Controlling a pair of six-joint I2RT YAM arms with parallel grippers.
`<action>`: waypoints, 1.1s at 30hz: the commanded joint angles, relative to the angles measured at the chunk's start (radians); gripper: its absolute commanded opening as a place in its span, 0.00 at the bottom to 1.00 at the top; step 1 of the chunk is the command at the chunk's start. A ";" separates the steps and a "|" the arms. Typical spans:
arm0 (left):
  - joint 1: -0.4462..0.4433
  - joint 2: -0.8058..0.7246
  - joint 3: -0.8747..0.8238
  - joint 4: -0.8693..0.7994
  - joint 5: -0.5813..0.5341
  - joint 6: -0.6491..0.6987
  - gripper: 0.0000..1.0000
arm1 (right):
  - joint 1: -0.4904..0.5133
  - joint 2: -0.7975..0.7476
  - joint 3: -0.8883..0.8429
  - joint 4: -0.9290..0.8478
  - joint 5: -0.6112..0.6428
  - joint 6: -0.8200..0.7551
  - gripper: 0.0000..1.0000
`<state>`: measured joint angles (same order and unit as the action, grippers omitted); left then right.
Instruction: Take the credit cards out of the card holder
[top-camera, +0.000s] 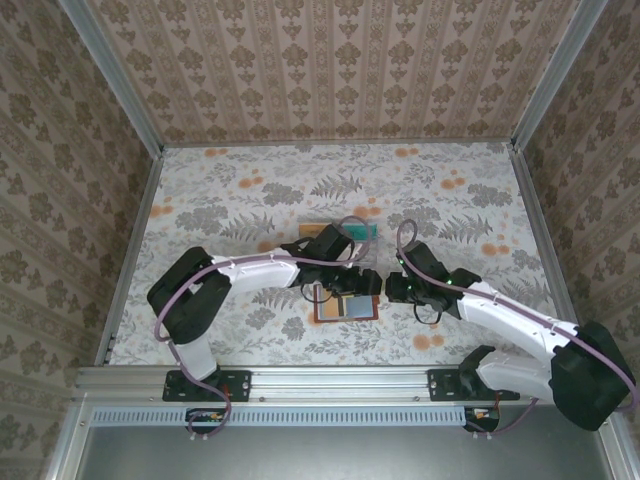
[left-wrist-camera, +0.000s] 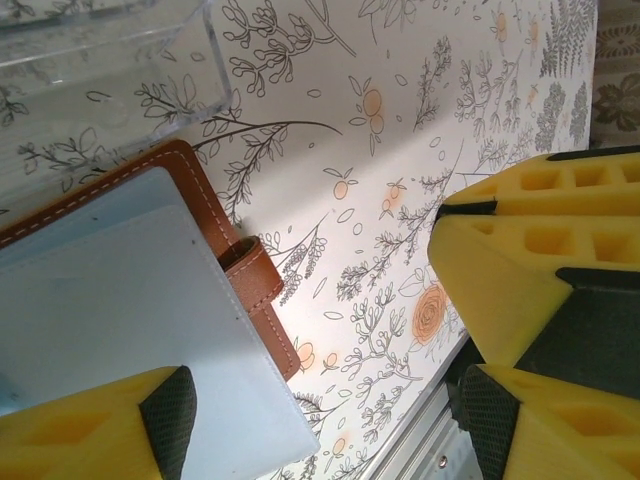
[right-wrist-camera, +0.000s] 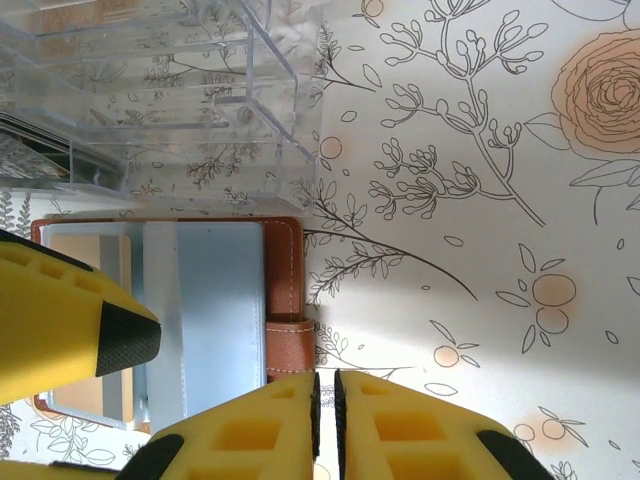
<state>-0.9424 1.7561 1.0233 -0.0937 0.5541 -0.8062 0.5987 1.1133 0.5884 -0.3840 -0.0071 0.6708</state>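
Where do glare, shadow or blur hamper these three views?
Left wrist: the yellow foam fingers look soft close to the lens, and a shadow band crosses the floral tablecloth. Right wrist: the clear plastic tray glints, muddling its edges. Top external: evenly lit, sharp.

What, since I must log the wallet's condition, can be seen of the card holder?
The card holder lies open and flat on the floral table, between the two arms. Reddish-brown leather with pale stitching frames grey-blue pockets, and a stitched strap tab sticks out from one edge. A clear plastic tray stands close beside it. The left tool, open, hovers over the pockets without touching them.
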 joint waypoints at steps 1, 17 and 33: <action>-0.004 -0.007 0.011 -0.008 0.008 0.024 0.77 | -0.004 -0.012 -0.019 -0.039 0.009 0.018 0.17; -0.001 0.026 -0.027 0.005 0.006 0.002 0.73 | -0.004 0.007 0.004 -0.007 -0.035 0.021 0.18; 0.053 -0.298 -0.220 -0.147 -0.231 -0.025 0.27 | 0.061 0.165 0.077 0.144 -0.166 0.049 0.18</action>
<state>-0.9131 1.4872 0.8639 -0.1688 0.3908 -0.8234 0.6361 1.2449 0.6247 -0.3050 -0.1188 0.6895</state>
